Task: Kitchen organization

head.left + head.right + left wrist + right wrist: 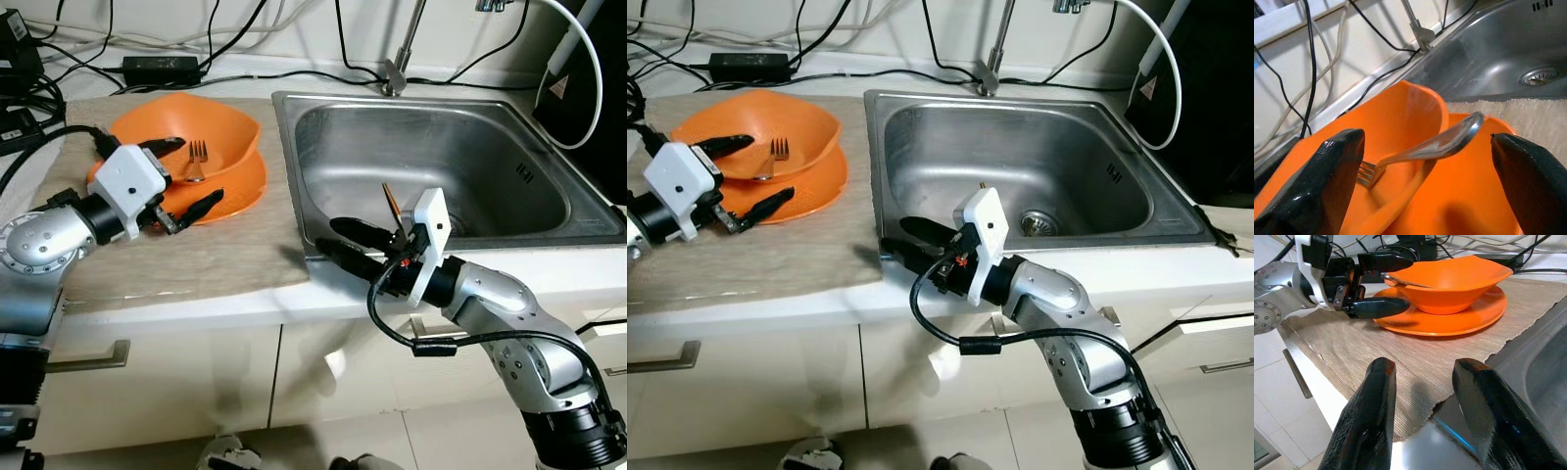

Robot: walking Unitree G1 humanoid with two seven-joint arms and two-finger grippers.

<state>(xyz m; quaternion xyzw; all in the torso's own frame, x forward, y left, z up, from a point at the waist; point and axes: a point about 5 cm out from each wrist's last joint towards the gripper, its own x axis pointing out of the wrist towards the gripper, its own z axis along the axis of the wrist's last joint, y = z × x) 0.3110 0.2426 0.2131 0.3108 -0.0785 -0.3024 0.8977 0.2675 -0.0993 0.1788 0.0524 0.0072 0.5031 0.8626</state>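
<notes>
**Left eye view: two tools at the bench, fork in the orange bowl**

Nearest, low and right of centre in the frame, the right tool (pixel 343 243) reaches in over the front edge of the bench (pixel 245 304), at the near left corner of the steel sink (pixel 549 171). Its two black fingers (pixel 1364 426) stand a moderate way apart with nothing between them, their tips over the frayed edge of the beige mat (pixel 216 250) where it meets the sink rim. A black cable (pixel 392 328) loops under its wrist.

At the left of the frame the left tool (pixel 191 176) sits at the near side of the orange dishes. Its fingers (pixel 1322 181) are spread wide and grip nothing; one lies above the bowl's rim and the other low beside the plate's edge, and the handle of the fork (pixel 1425 147) lies in the gap between them without touching either.

Behind that, in the upper left, the orange bowl (pixel 220 127) rests on the orange plate (pixel 245 191), both on the mat. The fork leans inside the bowl, tines down toward its middle, handle rising over the near rim.

Farther back, the sink basin has a drain (pixel 1038 222) in its floor, and the base of the faucet (pixel 397 73) stands at its far rim. Along the top of the frame, black cables and a power adapter (pixel 162 67) lie against the wall.
</notes>
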